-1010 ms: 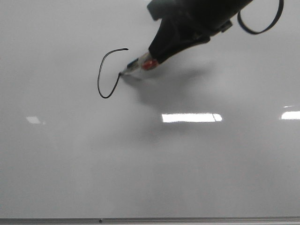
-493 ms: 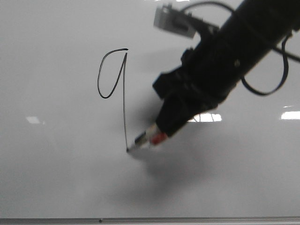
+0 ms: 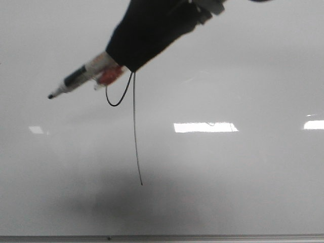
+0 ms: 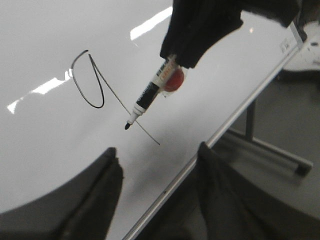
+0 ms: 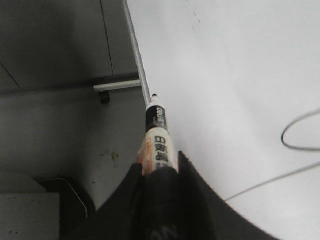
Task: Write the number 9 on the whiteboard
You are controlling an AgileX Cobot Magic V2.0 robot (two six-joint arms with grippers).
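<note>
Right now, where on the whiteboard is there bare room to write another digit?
Free: the wide stretch of whiteboard right of the number 9, down to the bottom edge strip, and the patch left of the tail. Crowded: the upper middle, where the right pincer holds the marker over the loop.

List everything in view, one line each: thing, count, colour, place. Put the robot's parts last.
whiteboard: one, glossy grey-white, fills the front view, grey metal edge strip along its near side.
number 9: one, thin black line, on the board, loop partly hidden behind the arm.
marker: one, white and black barrel, black tip, red piece beside it, held in the right gripper.
stand leg: one, grey, on the floor beyond the board's edge.
left gripper: black, open, holding nothing.
right gripper: black, shut on the marker.
</note>
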